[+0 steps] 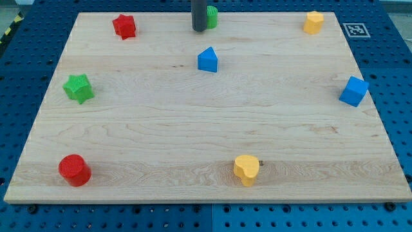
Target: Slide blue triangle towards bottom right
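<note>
The blue triangle (207, 60) lies on the wooden board (193, 129), in the upper middle of the view. My tip (199, 29) is at the end of the dark rod coming down from the view's top. It stands just above and slightly left of the blue triangle, with a small gap between them. The rod partly hides a green block (211, 17) behind it at the top edge.
A red star block (124, 26) is at top left, a yellow block (313, 22) at top right, a blue cube (354, 91) at the right edge. A green star block (78, 87) is at left, a red cylinder (74, 170) at bottom left, a yellow heart block (246, 169) at bottom middle.
</note>
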Available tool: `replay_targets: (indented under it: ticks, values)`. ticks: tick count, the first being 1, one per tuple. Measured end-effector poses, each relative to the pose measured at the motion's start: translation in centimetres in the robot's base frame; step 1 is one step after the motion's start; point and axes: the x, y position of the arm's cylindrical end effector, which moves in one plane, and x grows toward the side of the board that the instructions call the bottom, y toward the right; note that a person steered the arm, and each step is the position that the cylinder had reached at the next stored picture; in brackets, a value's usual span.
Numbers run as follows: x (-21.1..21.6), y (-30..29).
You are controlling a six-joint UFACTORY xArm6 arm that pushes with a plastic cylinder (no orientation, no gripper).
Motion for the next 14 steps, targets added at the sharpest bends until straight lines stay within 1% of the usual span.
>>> replay_targets:
  ticks: [2,3,4,6,7,9,14]
  values:
    - [0.0,0.0]
    - [1.4,0.0]
    - [4.8,0.0]
    - [7.0,1.9]
    - [7.0,1.9]
    - [9.1,1.9]
    - [9.6,1.9]
